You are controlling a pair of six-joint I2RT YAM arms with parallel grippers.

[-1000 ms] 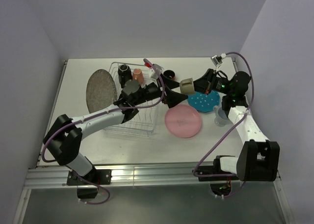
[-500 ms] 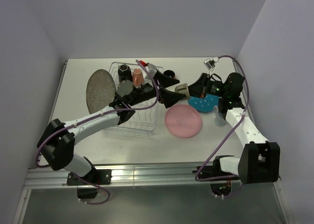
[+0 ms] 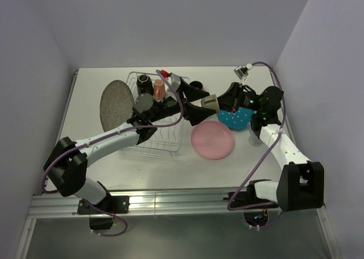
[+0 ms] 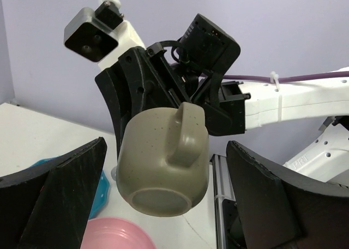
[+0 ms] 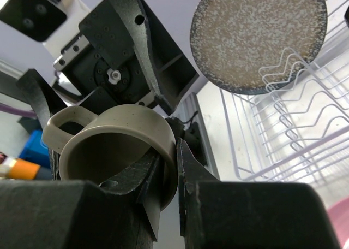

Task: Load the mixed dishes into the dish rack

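A grey-beige mug [image 3: 212, 101] hangs in the air above the table, right of the dish rack [image 3: 152, 135]. My right gripper [image 3: 223, 103] is shut on its rim, one finger inside and one outside [image 5: 172, 172]. In the left wrist view the mug [image 4: 163, 167] shows its base and handle, between the wide-apart fingers of my open left gripper [image 4: 163, 202], which do not touch it. A grey speckled plate [image 3: 116, 104] leans at the rack's left side. A black mug [image 3: 143, 80] and a pink mug [image 3: 159, 88] stand in the rack's far end.
A pink plate [image 3: 211, 140] and a teal dotted plate [image 3: 238, 118] lie on the table below the mug. A pale blue mug [image 3: 256, 135] stands by my right arm. Another black mug [image 3: 196, 85] sits behind the grippers.
My right gripper has carried the grey-beige mug a little to the left, in between the left gripper's open fingers. The left arm has shifted slightly upwards.
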